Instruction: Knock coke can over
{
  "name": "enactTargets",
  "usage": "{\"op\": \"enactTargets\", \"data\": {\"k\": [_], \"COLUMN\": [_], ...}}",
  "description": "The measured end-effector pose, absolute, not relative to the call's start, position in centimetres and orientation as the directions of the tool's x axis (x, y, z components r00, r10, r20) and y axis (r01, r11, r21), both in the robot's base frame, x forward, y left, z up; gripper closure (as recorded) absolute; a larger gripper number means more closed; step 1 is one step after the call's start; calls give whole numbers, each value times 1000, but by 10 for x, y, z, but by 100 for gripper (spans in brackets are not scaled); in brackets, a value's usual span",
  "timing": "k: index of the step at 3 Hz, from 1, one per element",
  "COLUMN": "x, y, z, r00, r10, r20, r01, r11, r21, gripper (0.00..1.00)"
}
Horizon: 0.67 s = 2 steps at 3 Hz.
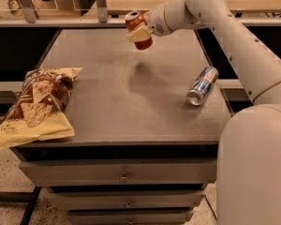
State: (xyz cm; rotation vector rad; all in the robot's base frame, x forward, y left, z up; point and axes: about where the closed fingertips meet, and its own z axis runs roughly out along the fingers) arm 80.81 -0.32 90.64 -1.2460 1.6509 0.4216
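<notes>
The coke can (135, 20) is a red can with a silver top. It is in the air above the far middle of the grey table (126, 116), tilted with its top to the left. Its shadow lies on the tabletop below it. My gripper (141, 33) comes in from the right on the white arm (215, 13) and is shut on the can, with a cream finger (138, 35) across the can's front.
A blue-and-silver can (202, 85) lies on its side near the table's right edge. A brown-and-yellow chips bag (35, 108) hangs over the left front corner. A shelf rail with posts (101, 3) runs behind the table. Drawers (124, 176) are below.
</notes>
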Motion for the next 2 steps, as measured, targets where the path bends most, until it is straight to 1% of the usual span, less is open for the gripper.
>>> {"op": "enactTargets", "data": {"k": [1, 2], "x": [804, 795], "y": [6, 9], "z": [907, 895], "r00": [80, 134], "r10": [-699, -841], "r20": [-710, -525], "r01": [-857, -849], "r11": [315, 175], "r21": [-407, -498], "gripper": [100, 100]}}
